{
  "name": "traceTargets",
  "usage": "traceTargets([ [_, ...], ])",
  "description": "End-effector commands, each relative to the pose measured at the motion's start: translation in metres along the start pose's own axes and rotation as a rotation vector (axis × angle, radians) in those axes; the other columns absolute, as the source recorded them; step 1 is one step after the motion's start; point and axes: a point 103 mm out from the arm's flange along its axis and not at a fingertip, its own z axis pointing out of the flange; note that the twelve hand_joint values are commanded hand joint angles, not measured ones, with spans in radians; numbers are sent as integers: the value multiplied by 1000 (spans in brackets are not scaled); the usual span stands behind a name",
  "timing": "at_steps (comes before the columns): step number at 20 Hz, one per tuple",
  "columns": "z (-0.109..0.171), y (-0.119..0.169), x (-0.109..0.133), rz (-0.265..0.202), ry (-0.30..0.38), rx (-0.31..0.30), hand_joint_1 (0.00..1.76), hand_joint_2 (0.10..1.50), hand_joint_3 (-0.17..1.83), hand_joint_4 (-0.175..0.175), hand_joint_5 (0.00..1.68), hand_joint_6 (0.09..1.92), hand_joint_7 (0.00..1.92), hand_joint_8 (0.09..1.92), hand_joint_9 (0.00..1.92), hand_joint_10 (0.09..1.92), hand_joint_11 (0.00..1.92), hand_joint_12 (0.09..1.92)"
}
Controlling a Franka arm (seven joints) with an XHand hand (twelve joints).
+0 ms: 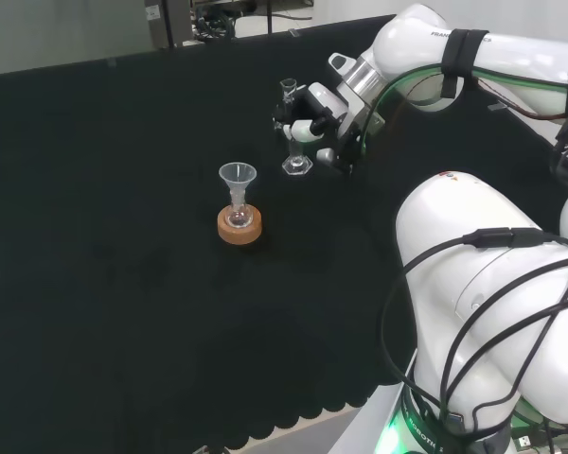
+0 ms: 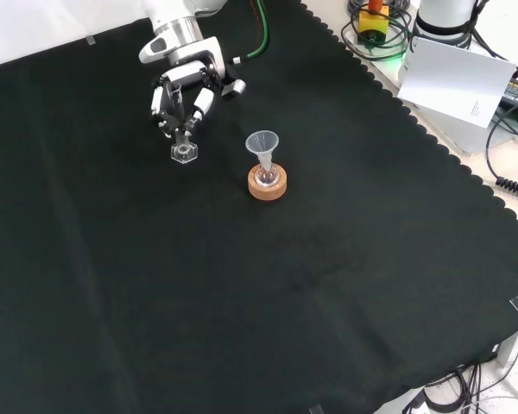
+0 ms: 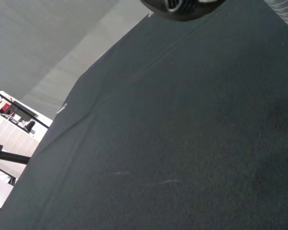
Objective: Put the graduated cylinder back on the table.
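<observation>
Black cloth [image 1: 123,284]; hand [image 1: 312,118] curled round upright graduated cylinder [image 1: 294,142].

Hand [image 1: 314,125] sits at the end of the white arm [image 1: 426,43], which reaches in from the right of the head view toward the far middle of the bench. In the front view the hand [image 2: 183,97] comes down from the top left, wrist up, fingers [image 2: 202,102] pointing down and curled inward around the graduated cylinder [image 1: 292,132], thumb on the opposite side. A second big white link [image 1: 492,284] stands near, at the head view's right.
</observation>
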Motion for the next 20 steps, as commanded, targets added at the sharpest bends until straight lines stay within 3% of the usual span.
traceTargets([
  [1, 3, 0, 2, 2, 9, 24, 1233, 1156, 4, -121, 909, 1136, 883, 1143, 1086, 430, 965, 903],
  [2, 2, 0, 3, 3, 7, 30, 1203, 1161, 0, -148, 895, 1143, 857, 1049, 1072, 434, 950, 920],
  [4, 2, -1, 3, 4, 12, 46, 1166, 1153, -3, -170, 905, 1112, 848, 822, 1065, 415, 968, 936],
  [7, 1, -2, 2, 19, 23, 81, 1228, 1109, -83, -94, 846, 784, 833, 652, 1074, 328, 954, 952],
  [11, 1, -5, 1, 32, 36, 97, 1193, 1100, -170, -66, 742, 666, 744, 605, 1021, 254, 825, 1036],
  [20, -11, -7, 4, 28, 33, 65, 1096, 1044, -175, -69, 499, 609, 592, 639, 850, 302, 592, 1202],
])
